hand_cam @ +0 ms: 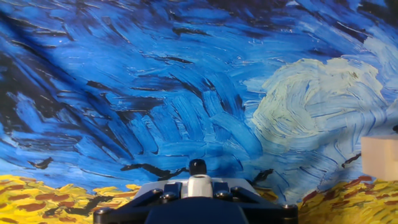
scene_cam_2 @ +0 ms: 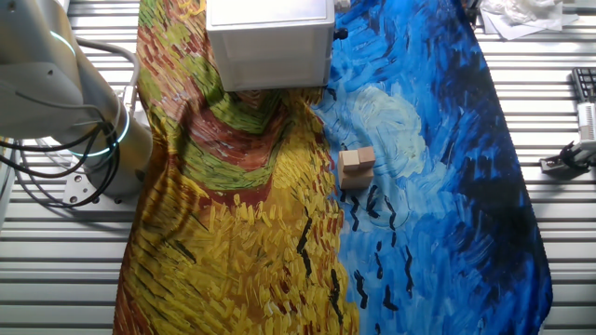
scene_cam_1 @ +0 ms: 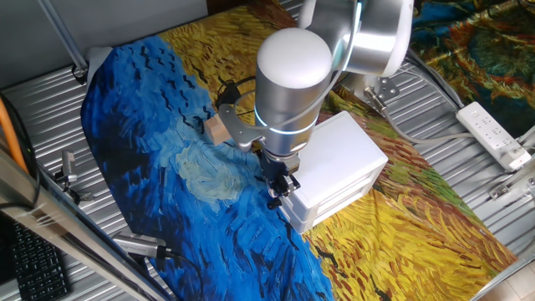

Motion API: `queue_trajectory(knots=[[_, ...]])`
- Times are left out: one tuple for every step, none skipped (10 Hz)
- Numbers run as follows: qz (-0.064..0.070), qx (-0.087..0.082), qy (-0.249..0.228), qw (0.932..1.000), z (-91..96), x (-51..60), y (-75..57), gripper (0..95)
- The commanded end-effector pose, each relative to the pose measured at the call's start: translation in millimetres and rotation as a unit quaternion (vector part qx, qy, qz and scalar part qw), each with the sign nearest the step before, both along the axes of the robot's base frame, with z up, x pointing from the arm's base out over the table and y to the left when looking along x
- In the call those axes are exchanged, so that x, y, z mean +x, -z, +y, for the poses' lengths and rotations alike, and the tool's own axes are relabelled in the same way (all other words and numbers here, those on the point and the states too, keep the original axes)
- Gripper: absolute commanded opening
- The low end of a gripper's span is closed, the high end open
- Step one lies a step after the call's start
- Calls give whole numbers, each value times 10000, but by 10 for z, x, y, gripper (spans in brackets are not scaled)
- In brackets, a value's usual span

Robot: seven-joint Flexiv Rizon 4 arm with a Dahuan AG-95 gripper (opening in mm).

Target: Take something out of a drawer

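The white boxy cabinet (scene_cam_1: 338, 159) stands on the painted cloth, and it also shows at the top of the other fixed view (scene_cam_2: 270, 37). Its drawer front faces the blue side of the cloth, and the seams on its side look flush. My gripper (scene_cam_1: 277, 191) hangs at that front end, its dark fingers close against the cabinet. The knob shows just below them. The hand view shows the gripper's dark body (hand_cam: 196, 202) over blue and yellow cloth. The jaws are nearly shut.
A small wooden block (scene_cam_2: 357, 163) lies on the blue cloth in front of the cabinet; it also shows behind the arm (scene_cam_1: 217, 127) and at the hand view's right edge (hand_cam: 380, 158). A white power strip (scene_cam_1: 495, 134) lies on the slatted table.
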State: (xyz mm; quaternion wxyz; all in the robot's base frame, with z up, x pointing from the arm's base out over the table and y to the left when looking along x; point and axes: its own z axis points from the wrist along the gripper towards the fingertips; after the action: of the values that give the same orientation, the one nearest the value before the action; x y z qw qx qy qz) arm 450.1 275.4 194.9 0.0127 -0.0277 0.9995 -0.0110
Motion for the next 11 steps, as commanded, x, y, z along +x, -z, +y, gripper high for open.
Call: queue_trajectory(knots=[[-1, 4, -16, 10000, -19, -13, 17, 190], [-4, 1, -17, 10000, -25, -15, 28, 190], [-20, -1, -34, 10000, -31, -18, 42, 190], [-27, -6, -48, 10000, -34, -16, 54, 190], [-35, -5, -46, 10000, -36, -14, 69, 380], [-46, -4, -55, 10000, -40, -11, 92, 380], [-50, 0, -51, 10000, -42, -8, 109, 380], [-50, 5, -52, 10000, -44, -6, 120, 380], [-50, 4, -48, 10000, -45, -4, 131, 380], [-50, 10, -54, 10000, -48, -1, 149, 380], [-46, 12, -56, 10000, -50, 0, 159, 380]])
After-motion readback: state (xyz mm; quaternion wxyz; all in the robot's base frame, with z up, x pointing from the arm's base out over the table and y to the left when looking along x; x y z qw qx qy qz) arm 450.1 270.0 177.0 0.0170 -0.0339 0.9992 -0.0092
